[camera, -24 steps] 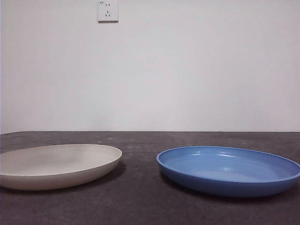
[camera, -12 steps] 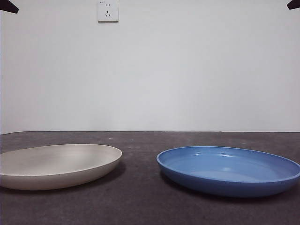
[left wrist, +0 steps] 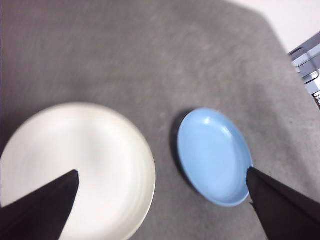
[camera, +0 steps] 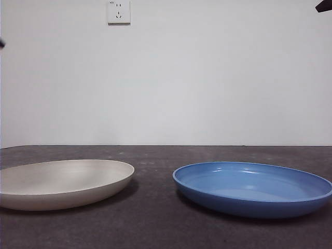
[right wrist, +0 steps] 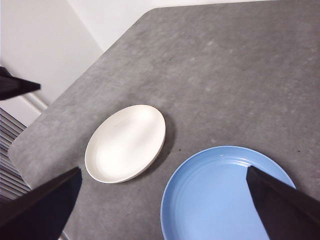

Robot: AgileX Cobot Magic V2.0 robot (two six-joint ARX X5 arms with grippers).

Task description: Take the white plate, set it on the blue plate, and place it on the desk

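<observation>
White plate [left wrist: 80, 167] below left end effector [left wrist: 162, 182], open wide; right end effector [right wrist: 162, 187] wide above blue plate [right wrist: 227, 195].

No legible text, labels, brands or numbers anywhere.

The white rectangular wall socket plate [camera: 119, 11] carries a tiny dark mark at its upper left corner, too small to read; the round off-white matte plate [camera: 62, 182], the round glossy blue plate [camera: 254, 188] and the dark grey speckled counter [camera: 155, 218] bear no writing or signs in the front or either wrist view.
</observation>
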